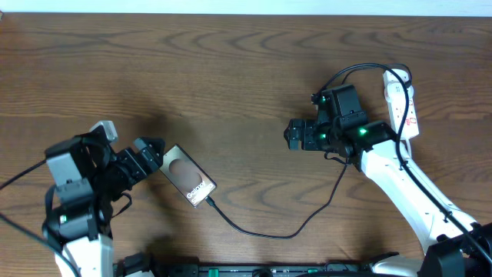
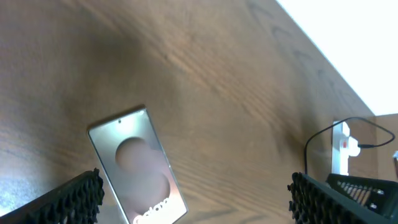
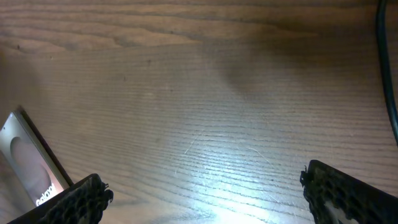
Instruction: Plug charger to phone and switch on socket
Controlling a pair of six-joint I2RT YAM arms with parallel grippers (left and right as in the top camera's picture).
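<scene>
Spread wide, the left end effector point(image 1: 156, 154) flanks the flat bronze-brown phone point(image 1: 187, 176), thin black charger cable point(image 1: 261, 231) at its end; the right end effector point(image 1: 293, 135) gapes wide too.

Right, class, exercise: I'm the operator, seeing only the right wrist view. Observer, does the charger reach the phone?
Observer: Overhead, the charger ends at the phone's near short edge; whether it's seated, I can't tell.
Operator: Where's the socket?
Observer: The socket lies behind the right end effector, near the table's far edge.
Operator: And the left arm?
Observer: The left end effector is open, just off the phone's other end.
</scene>
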